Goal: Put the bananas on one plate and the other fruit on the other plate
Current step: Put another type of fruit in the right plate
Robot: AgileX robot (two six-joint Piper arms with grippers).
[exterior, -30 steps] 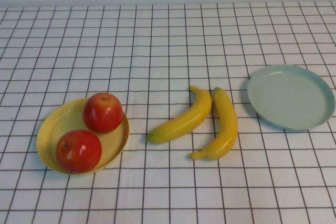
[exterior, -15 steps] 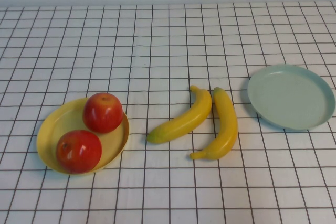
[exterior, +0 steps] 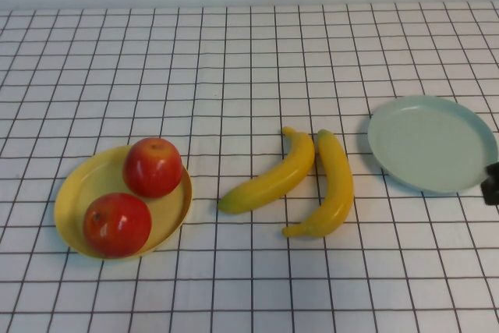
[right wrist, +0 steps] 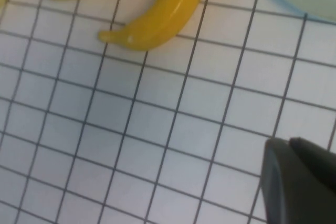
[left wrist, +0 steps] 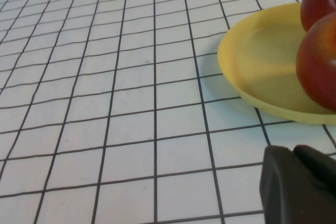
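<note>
Two red apples (exterior: 153,167) (exterior: 117,224) sit on the yellow plate (exterior: 74,193) at the front left. Two yellow bananas (exterior: 269,181) (exterior: 334,185) lie side by side on the cloth in the middle. The pale blue-green plate (exterior: 433,143) is empty at the right. My right gripper (exterior: 491,183) shows at the right edge, just in front of that plate; in the right wrist view it (right wrist: 286,142) is shut and empty, away from the nearer banana (right wrist: 163,17). My left gripper (left wrist: 293,149) is shut and empty, close to the yellow plate (left wrist: 257,66) and the apples (left wrist: 320,61).
A white tablecloth with a black grid (exterior: 249,76) covers the table. A pale wall runs along the far edge.
A dark part of my right gripper has come into the high view at the right edge. The fruit and the plates have not moved.
</note>
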